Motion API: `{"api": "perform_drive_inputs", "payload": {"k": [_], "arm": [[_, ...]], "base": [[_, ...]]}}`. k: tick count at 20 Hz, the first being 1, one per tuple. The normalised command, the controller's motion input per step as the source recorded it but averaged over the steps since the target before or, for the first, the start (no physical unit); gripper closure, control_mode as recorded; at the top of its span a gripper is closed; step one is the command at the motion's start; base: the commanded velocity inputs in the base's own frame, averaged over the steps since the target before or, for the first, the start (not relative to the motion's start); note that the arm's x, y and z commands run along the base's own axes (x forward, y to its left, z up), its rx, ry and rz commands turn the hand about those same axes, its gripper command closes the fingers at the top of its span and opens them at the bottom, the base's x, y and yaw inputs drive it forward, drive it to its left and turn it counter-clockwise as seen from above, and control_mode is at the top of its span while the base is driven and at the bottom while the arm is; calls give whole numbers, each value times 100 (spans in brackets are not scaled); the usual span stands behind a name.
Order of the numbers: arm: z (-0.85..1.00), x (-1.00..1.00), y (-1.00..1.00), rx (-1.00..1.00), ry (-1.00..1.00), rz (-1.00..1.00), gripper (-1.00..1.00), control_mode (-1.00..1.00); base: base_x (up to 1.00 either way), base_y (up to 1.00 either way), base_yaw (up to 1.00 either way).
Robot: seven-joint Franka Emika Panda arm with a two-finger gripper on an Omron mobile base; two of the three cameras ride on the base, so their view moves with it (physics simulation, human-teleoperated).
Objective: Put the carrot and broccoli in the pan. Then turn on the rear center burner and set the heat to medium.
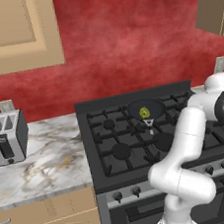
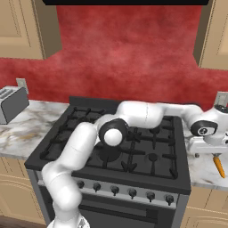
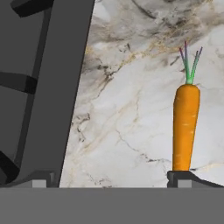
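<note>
The carrot (image 3: pixel 185 127) lies on the marble counter (image 3: pixel 127 109) just right of the stove's edge (image 3: pixel 74 87), and fetching it looks like the step in hand. The gripper (image 3: pixel 113 178) hovers over the counter with jaws spread wide and empty; one fingertip sits at the carrot's narrow end, so it likely needs shifting to straddle it. The arm stretches rightward across the stove. Farther back, the broccoli (image 1: pixel 144 112) already sits in the pan (image 1: pixel 154 109) on a rear burner.

broccoli (image 1: pixel 144 112) sitting in the pan (image 1: pixel 153 105) | pan on the stove's (image 1: pixel 94 136) back burner | toaster (image 1: pixel 6 137) off left on counter (image 1: pixel 45 162)
</note>
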Motion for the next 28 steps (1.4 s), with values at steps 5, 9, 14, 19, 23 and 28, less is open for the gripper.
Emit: {"api": "perform_drive_inputs", "payload": {"k": [5,9,14,19,23,28], "arm": [[-23,0,-10,10,8,0,-100,-100],[-16,4,-16,5,4,0,-100,-100],[0,12,-21,0,0,0,-100,-100],[0,5,-13,2,3,0,-100,-100],[-12,1,-8,4,5,0,-100,-100],[-11,9,-12,4,3,0,-100,-100]], "base": [[0,0,0],[0,0,0],[0,0,0],[0,0,0],[0,0,0],[0,0,0]]}}
